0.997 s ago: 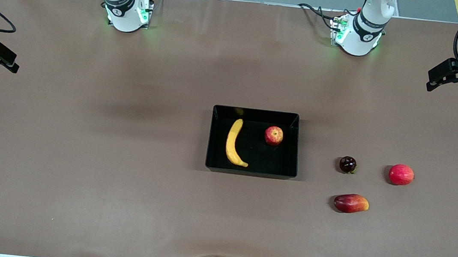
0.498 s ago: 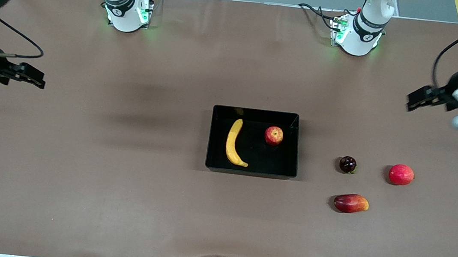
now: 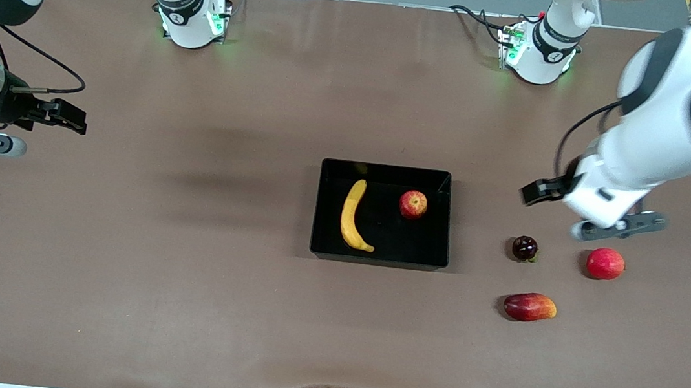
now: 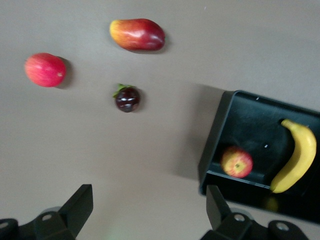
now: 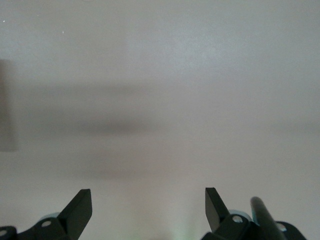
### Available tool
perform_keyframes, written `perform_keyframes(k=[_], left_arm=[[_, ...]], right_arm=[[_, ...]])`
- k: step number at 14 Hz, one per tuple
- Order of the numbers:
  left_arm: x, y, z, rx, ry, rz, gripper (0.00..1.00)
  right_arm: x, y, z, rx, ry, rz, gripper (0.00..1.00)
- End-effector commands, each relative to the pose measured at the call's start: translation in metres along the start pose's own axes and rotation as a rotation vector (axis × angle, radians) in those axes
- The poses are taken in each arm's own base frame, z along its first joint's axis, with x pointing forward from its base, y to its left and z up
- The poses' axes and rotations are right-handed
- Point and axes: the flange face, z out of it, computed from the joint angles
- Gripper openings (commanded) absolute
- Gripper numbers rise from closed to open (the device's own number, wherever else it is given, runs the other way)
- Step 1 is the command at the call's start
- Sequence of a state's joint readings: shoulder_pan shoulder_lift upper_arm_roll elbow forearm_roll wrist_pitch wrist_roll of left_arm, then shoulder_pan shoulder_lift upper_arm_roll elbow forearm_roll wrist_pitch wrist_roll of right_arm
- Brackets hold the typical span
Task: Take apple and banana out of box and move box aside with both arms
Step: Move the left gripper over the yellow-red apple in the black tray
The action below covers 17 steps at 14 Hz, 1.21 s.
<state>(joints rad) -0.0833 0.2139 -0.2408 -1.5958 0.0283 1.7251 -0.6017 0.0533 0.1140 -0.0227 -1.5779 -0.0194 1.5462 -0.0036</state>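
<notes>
The black tray (image 3: 377, 257) sits mid-table with the yellow banana (image 3: 353, 216) and the red-yellow apple (image 3: 413, 204) lying in it, apart from each other. My left gripper (image 3: 533, 194) is open and empty, up in the air over bare table between the tray and the loose fruits. Its wrist view shows the open gripper (image 4: 148, 210), the tray (image 4: 216, 131), banana (image 4: 298, 159) and apple (image 4: 237, 162). My right gripper (image 3: 71, 117) is open and empty over bare table toward the right arm's end. Its wrist view (image 5: 147, 207) shows only tabletop.
Three loose fruits lie toward the left arm's end of the table: a dark round fruit (image 3: 525, 248), a red round fruit (image 3: 605, 263) and a red-yellow oblong fruit (image 3: 530, 307), the nearest to the front camera. They also show in the left wrist view: dark (image 4: 127, 98), red (image 4: 45, 70), oblong (image 4: 137, 34).
Both arms have swung in from the table ends. The left gripper has moved a long way toward the tray and loose fruits; the right gripper has moved a little inward. The fruits and tray have not moved.
</notes>
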Motion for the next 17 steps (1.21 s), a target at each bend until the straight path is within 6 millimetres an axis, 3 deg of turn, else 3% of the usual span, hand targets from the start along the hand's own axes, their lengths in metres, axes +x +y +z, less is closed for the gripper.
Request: perform_keyframes(k=[1, 6, 11, 13, 17], left_arm=[[-0.013, 0.016, 0.037, -0.019, 0.04, -0.063, 1.0], [-0.042, 0.096, 0.117, -0.024, 0.068, -0.231, 1.0], [-0.072, 0.158, 0.182, -0.051, 0.079, -0.265, 1.0], [-0.084, 0.171, 0.206, -0.005, 0.104, -0.207, 1.0], [-0.094, 0.177, 0.246, 0.047, 0.072, -0.177, 1.0]], right_arm=[[-0.001, -0.001, -0.003, 0.0, -0.003, 0.005, 1.0], [0.001, 0.001, 0.0, 0.0, -0.011, 0.008, 1.0], [0.001, 0.0, 0.0, 0.0, -0.011, 0.007, 1.0], [0.001, 0.003, 0.0, 0.0, -0.011, 0.01, 1.0], [0.001, 0.0, 0.0, 0.0, -0.009, 0.007, 1.0]])
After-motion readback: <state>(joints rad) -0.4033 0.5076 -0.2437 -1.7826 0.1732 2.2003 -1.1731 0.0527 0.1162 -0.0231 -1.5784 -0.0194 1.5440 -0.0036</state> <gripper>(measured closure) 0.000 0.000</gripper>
